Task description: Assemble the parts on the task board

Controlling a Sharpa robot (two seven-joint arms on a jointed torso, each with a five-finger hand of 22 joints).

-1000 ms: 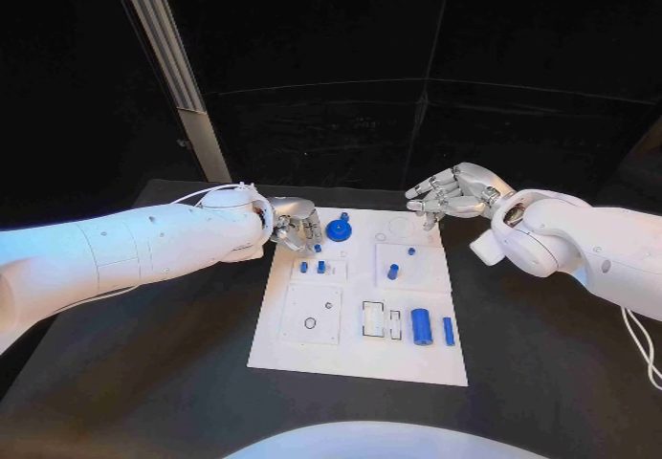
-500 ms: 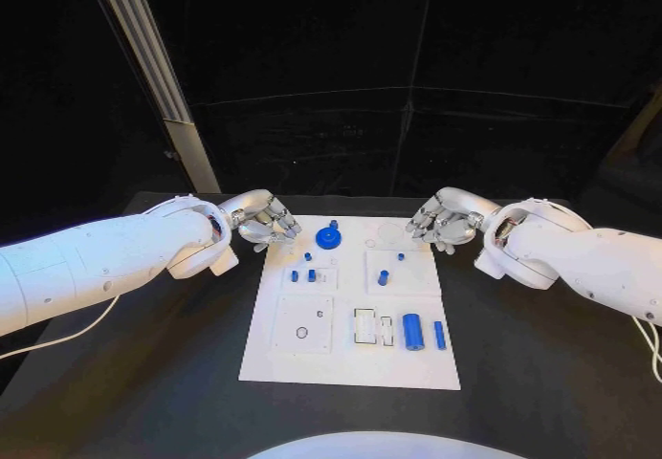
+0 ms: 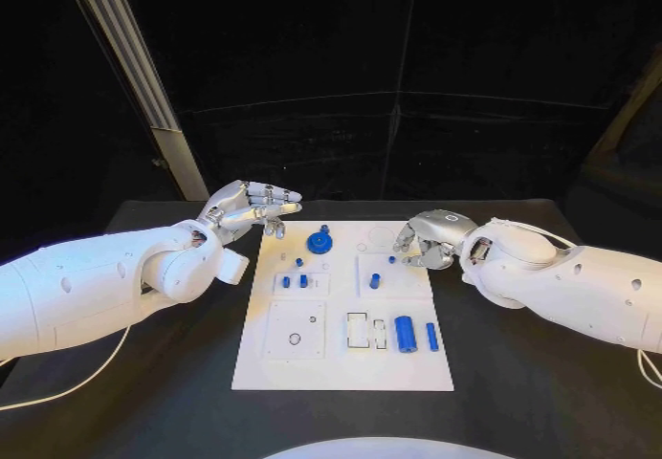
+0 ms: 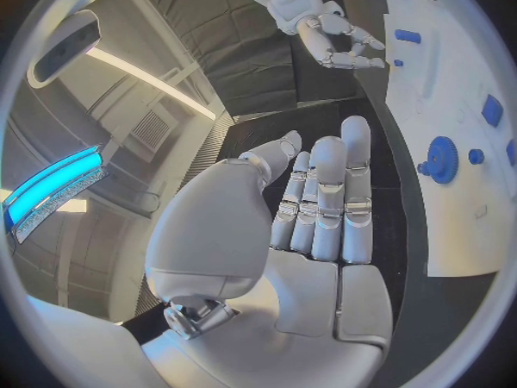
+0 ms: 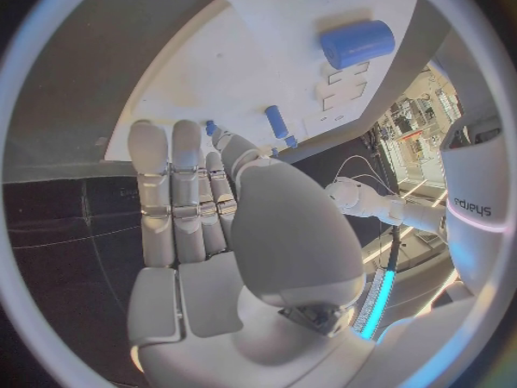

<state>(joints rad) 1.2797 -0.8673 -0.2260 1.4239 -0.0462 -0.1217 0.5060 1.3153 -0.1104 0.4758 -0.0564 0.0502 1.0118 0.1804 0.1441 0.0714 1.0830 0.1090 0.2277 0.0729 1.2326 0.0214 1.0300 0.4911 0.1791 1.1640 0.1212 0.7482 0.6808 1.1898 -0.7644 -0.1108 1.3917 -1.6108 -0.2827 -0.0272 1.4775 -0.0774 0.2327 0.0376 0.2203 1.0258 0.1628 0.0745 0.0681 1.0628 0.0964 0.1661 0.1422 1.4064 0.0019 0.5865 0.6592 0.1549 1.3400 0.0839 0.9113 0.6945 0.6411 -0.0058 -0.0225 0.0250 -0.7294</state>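
The white rectangular task board (image 3: 345,335) (mid-table) carries small blue parts; a thick blue cylinder (image 3: 406,332) lies lengthwise toward the robot. The left hand (image 3: 255,207) and right hand (image 3: 425,239) hold nothing, fingers partly bent.

A robotics lab: black curtains (image 3: 414,143) wall in a black table (image 3: 552,382) under ceiling strip lights (image 4: 151,82).

— Where are the hands?
— Left hand (image 3: 255,207) hovers off the board's (image 3: 345,368) far left corner, empty; right hand (image 3: 428,239) over its far right edge.
— Parts?
— Blue gear (image 3: 319,243), cylinder (image 3: 406,333).
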